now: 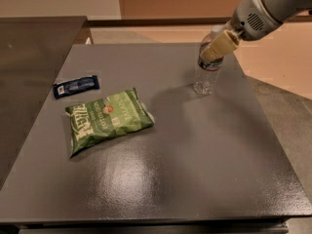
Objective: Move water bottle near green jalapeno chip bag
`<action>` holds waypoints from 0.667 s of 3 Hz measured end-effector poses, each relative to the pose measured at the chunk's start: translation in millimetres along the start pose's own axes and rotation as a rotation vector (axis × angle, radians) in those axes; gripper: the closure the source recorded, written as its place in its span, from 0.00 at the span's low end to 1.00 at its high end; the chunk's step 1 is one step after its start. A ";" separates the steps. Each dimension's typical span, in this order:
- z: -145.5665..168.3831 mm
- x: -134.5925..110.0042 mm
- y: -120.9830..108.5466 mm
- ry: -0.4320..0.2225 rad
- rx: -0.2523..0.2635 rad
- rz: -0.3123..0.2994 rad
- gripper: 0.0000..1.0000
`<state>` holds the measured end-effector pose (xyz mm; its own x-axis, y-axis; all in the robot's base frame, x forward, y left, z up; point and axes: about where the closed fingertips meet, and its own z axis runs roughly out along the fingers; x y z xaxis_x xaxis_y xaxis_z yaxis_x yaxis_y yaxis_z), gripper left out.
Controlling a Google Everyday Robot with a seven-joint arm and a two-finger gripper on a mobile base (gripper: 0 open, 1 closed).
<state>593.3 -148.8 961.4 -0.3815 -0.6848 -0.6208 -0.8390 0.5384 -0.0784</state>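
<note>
The water bottle (206,75), clear with a dark label band, stands upright on the grey table (195,150) at its far right. My gripper (218,46) reaches in from the upper right and overlaps the bottle's top, partly hiding the cap. The green jalapeno chip bag (108,119) lies flat at the table's left middle, well apart from the bottle.
A small flat dark blue wrapper (76,86) lies just behind the chip bag. A darker counter (29,57) adjoins the table on the left. The table's right edge runs close to the bottle, with floor beyond it.
</note>
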 end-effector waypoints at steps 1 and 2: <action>-2.0 -8.1 7.2 -0.026 -0.036 -0.013 0.85; -4.4 -30.9 24.8 -0.044 -0.106 -0.061 1.00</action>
<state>582.7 -116.4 982.0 -0.3126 -0.6912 -0.6516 -0.8974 0.4398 -0.0360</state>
